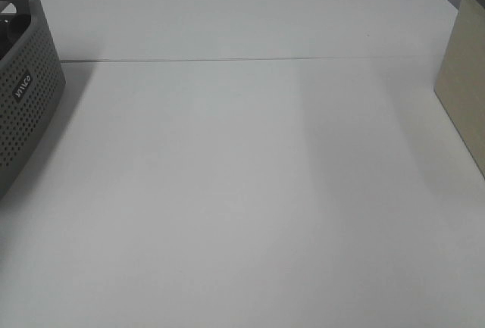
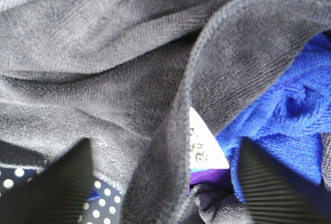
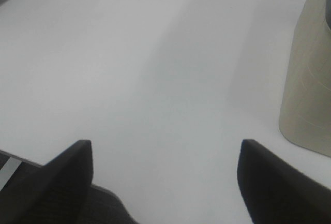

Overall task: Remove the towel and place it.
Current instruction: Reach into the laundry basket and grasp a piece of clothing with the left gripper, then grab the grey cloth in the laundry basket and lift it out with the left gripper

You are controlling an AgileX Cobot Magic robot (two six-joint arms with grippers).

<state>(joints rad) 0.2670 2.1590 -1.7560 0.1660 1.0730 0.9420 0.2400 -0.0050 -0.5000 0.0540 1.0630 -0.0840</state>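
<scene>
Over the towel (image 2: 103, 69), the left gripper (image 2: 165, 142) hangs with jaws wide apart.

Staged test bench, likely a lab: plain white surface (image 1: 242, 192), grey perforated basket (image 1: 30, 116) at one edge, beige bin (image 1: 464, 78) opposite.

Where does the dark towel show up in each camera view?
Exterior high: not visible; only the grey basket at the left edge and a beige bin at the right edge.
Left wrist: the towel fills most of the picture, its stitched hem curving through the middle, beside a blue cloth.
Right wrist: not in it.
Shared landmark: the beige bin, in the exterior high and right wrist views only.
</scene>
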